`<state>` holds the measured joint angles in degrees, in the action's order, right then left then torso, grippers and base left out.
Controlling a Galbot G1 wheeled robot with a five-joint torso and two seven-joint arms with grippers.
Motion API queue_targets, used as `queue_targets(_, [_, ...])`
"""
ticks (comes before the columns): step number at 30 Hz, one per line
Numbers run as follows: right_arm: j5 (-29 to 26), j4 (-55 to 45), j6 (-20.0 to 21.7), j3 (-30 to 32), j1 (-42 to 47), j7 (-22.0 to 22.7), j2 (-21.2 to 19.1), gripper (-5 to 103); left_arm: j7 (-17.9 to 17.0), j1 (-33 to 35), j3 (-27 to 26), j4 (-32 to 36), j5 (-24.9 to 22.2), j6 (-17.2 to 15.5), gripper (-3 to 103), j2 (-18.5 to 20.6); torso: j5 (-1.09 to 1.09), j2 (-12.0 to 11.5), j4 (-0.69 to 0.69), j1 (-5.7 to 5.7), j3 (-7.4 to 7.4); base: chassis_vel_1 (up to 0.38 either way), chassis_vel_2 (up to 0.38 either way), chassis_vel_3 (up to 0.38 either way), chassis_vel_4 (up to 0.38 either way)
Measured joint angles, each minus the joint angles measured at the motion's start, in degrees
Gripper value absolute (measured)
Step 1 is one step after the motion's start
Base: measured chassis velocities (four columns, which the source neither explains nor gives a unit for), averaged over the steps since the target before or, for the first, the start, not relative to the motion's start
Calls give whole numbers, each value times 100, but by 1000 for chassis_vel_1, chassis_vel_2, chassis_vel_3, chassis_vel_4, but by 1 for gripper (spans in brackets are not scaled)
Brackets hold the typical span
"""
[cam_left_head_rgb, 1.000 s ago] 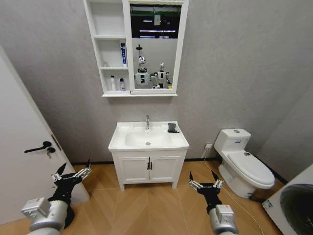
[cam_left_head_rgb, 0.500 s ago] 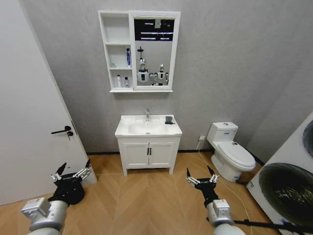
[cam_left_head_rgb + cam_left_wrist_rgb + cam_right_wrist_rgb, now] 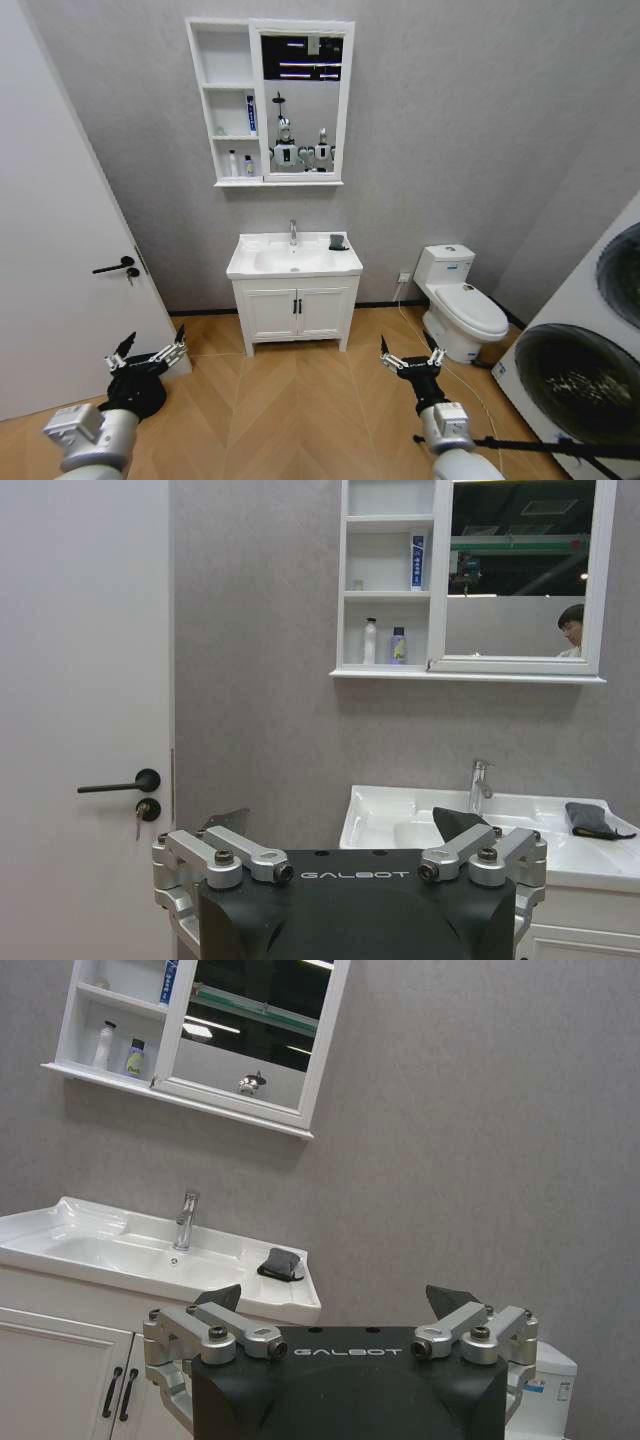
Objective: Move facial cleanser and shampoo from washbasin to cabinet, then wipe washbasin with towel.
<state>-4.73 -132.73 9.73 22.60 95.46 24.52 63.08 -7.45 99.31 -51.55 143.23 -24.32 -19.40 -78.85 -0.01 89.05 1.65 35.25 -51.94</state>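
Left gripper point(image 3: 146, 357): fingers spread wide, holding nothing, touching nothing. It is held level well above the herringbone wooden floor point(image 3: 300, 400), with the white door with a dark lever handle point(image 3: 60, 270) just off to its outer side.

Right gripper point(image 3: 409, 359): same state, wide open and empty, also well above the floor. The white toilet point(image 3: 462, 310) sits ahead of it and slightly outboard; a white washing machine with a dark round door point(image 3: 585, 370) is farther outboard, cut off by the frame edge.

Ahead of both grippers, roughly between them and well apart: the white rectangular ceramic washbasin with chrome tap point(image 3: 295, 258) on a white two-door vanity point(image 3: 295, 312). The small dark grey folded towel point(image 3: 338, 242) lies on the basin's rim on the right-gripper side of the tap, against the back corner.

Above the basin: the white wall-hung cabinet with open shelves and a mirror panel point(image 3: 268, 100). The bottom shelf holds a white bottle point(image 3: 370, 642) and a smaller bottle with a blue cap point(image 3: 398, 646) side by side; the middle shelf holds an upright blue-and-white tube point(image 3: 418, 561). Labels are too small to read, so I can't tell which is cleanser or shampoo.

Each wrist view has its own gripper body blocking the lower part of the vanity.
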Motion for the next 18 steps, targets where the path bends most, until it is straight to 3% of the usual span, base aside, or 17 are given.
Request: queue_targets(18, [2, 0, 17, 7, 5, 12, 2, 100, 0, 0, -1, 0, 0, 0, 100, 0, 1, 0, 0, 1, 0, 0, 0, 0, 0])
